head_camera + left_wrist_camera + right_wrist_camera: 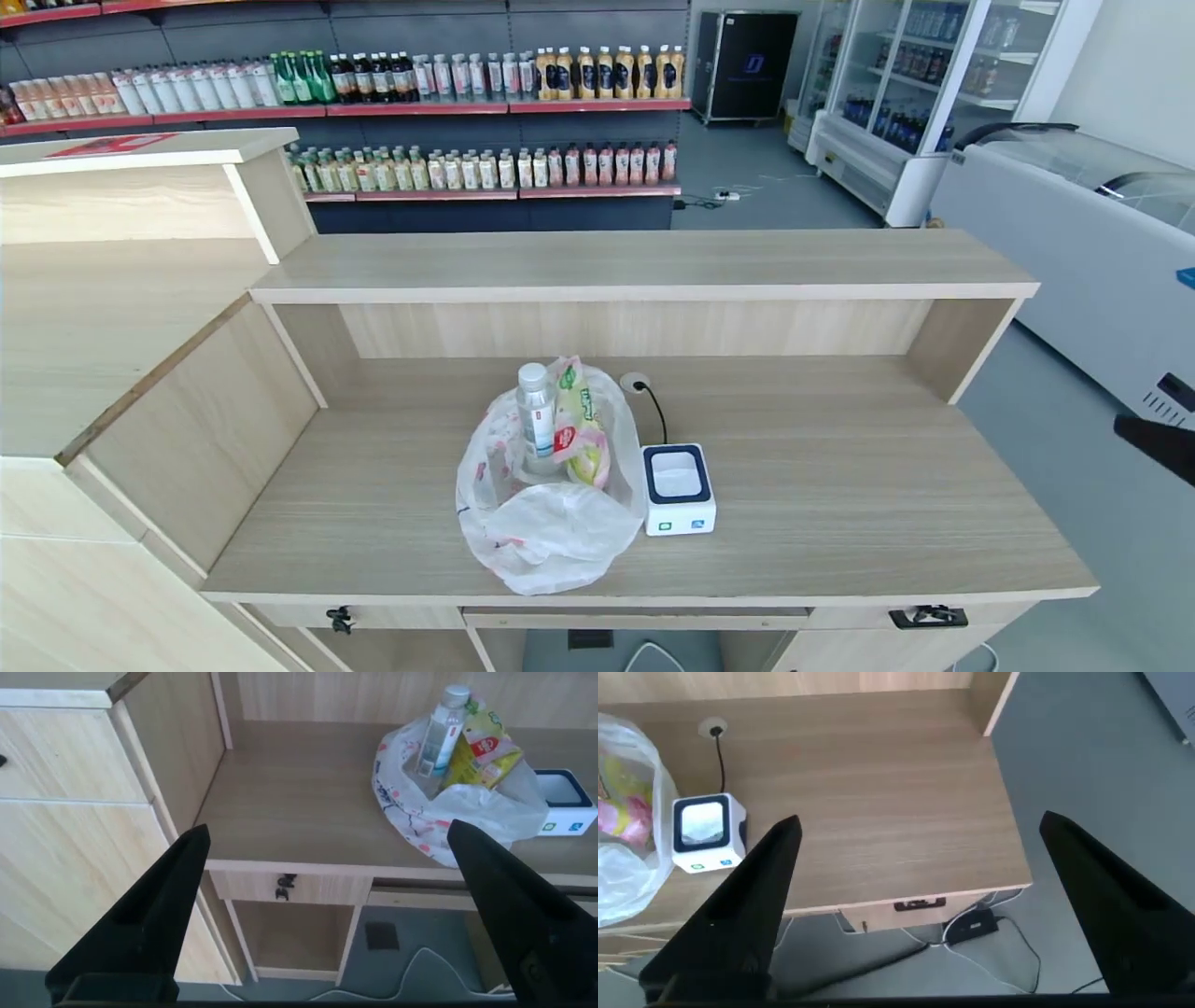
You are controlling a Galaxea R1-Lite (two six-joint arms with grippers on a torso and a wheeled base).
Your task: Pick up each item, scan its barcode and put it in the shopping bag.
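Head view: high vantage, facing forward and down over the table (pixel 840 485) from some way off, with store shelves (pixel 420 107) behind. Left wrist view: off the table's front edge on the robot's left, a little above the top, facing across it between the spread fingers of the left end effector (pixel 327 831). Right wrist view: above the table's front right corner, facing down, framed likewise by the right end effector (pixel 920 819). Shared by all three: the shopping bag (pixel 551 523) and the scanner (pixel 679 487) at mid-table.

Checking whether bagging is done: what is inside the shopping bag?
Inside the shopping bag stand a clear bottle and a yellow-green snack packet. The crumpled plastic covers their lower parts, so anything beneath is hidden.
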